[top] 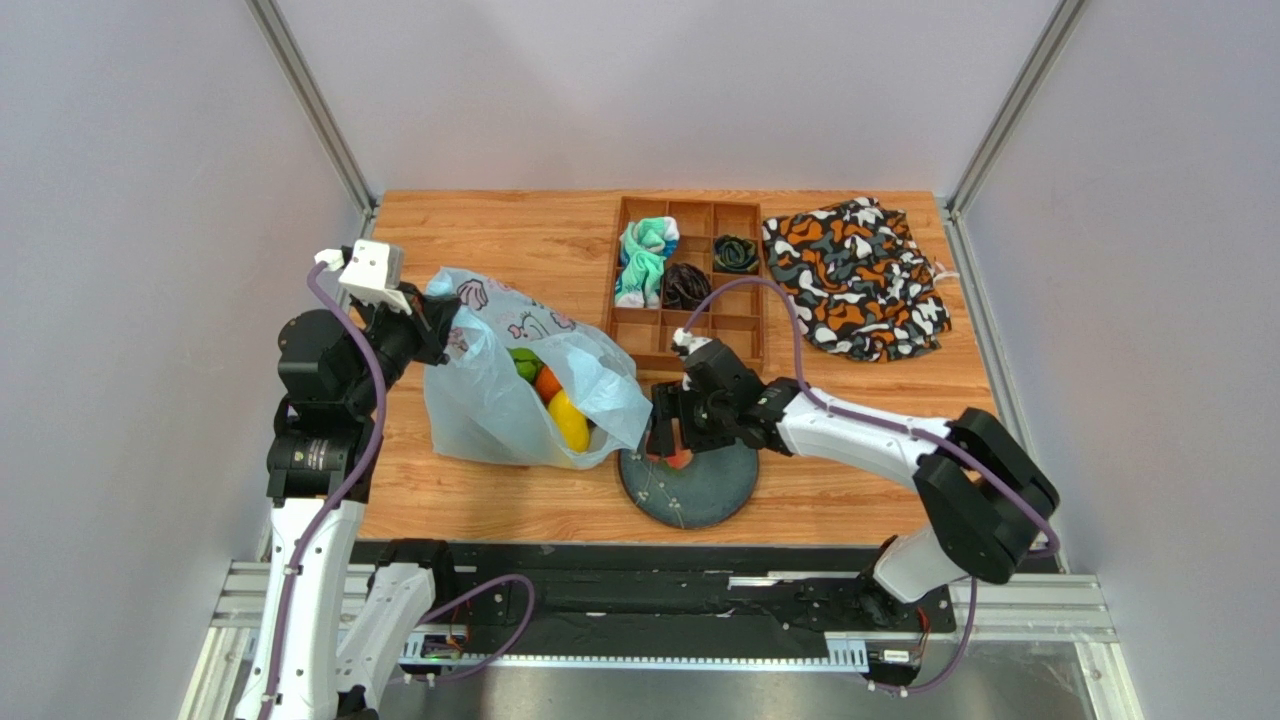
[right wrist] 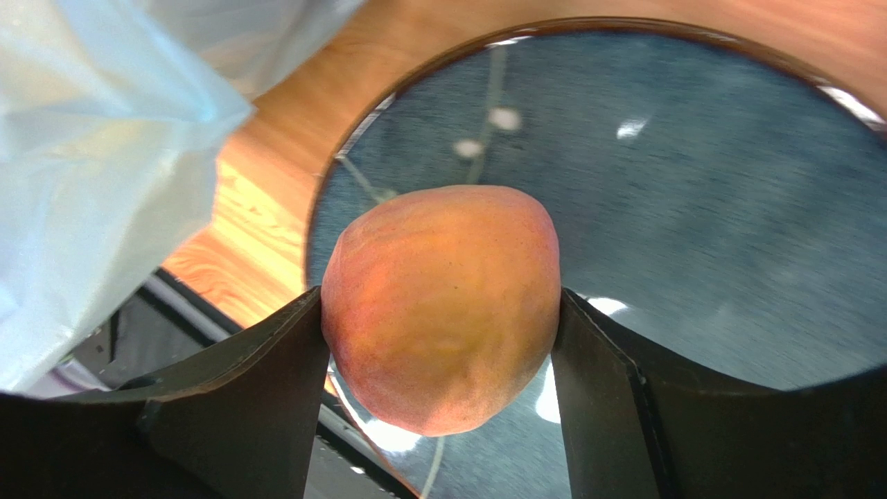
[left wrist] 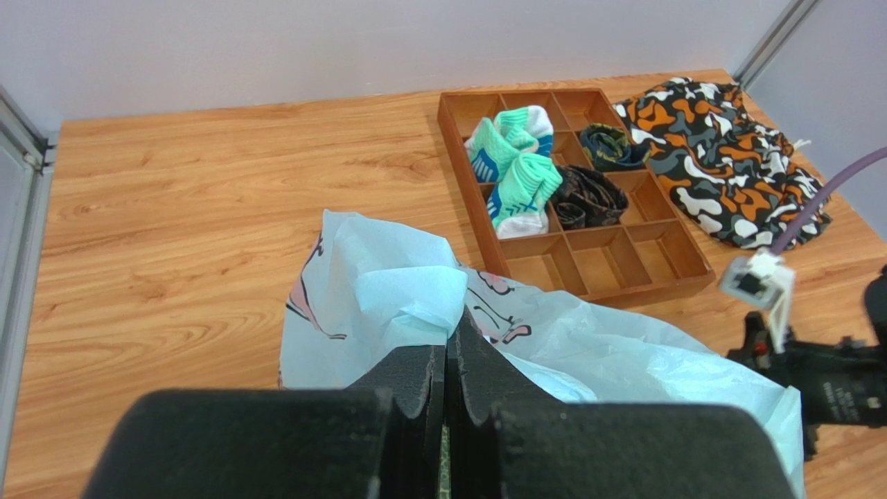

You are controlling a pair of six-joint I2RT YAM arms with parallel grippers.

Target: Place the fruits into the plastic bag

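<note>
The pale blue plastic bag [top: 496, 393] lies on the table's left half with its mouth facing right. Inside it I see a yellow mango [top: 568, 423], an orange [top: 549, 384] and a green fruit [top: 525, 362]. My left gripper [top: 445, 318] is shut on the bag's far upper edge; in the left wrist view [left wrist: 450, 348] the blue film [left wrist: 406, 296] is pinched between the pads. My right gripper [top: 672, 440] is shut on the pink-orange peach [right wrist: 442, 304], held just over the dark round plate [top: 706, 488], right of the bag's mouth. The melon and dark red fruit are hidden.
A wooden divided tray [top: 688, 278] with rolled sock bundles [top: 648, 255] stands at the back centre. An orange, black and white patterned cloth [top: 857, 279] lies at the back right. Metal frame posts stand at the back corners.
</note>
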